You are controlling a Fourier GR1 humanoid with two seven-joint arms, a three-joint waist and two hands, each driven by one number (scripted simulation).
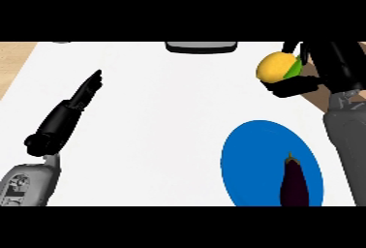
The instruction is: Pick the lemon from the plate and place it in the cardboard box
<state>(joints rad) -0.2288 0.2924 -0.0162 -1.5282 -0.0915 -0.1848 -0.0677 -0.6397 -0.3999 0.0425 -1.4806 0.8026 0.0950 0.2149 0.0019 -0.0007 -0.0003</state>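
From the head view, the right hand [304, 80] is raised near the far right of the white surface [164, 121], its fingers curled round the lemon [275, 67], which sits clear of the blue plate [247, 160] below it. A dark aubergine [294, 181] lies on that plate. The left hand [87, 89] rests at the left with fingers straight, holding nothing. A grey-rimmed object [201, 47] shows at the far edge; whether it is the cardboard box I cannot tell. The lemon looks light, stiff and smooth-skinned, likely to roll, so wrapping round its middle seems the safest hold
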